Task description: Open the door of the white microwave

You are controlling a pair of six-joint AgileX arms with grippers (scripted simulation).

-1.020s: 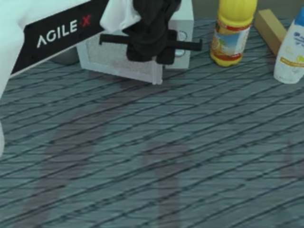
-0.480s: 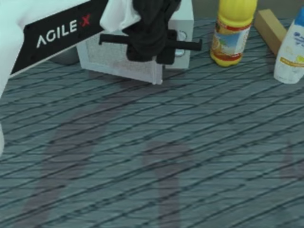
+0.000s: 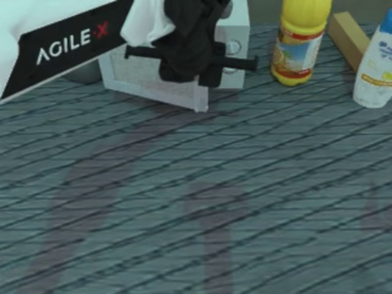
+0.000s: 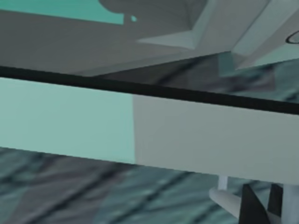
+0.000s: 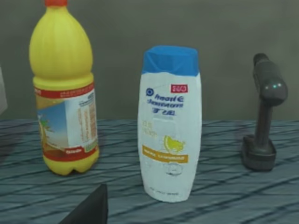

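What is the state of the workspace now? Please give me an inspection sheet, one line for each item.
Surface: table with a dark plank pattern; the front part is bare.
Job's things: microwave at the far edge, left of centre; its door stands ajar, the free edge swung out toward the front.
Clutter: yellow bottle, white bottle with a blue cap, and a wooden block at the far right; a dark drill shows in the right wrist view.
Grippers: left gripper is over the door at the microwave's front; right gripper is out of the top view.
Cables: nothing seen.
Surroundings: plain grey wall behind the bottles.
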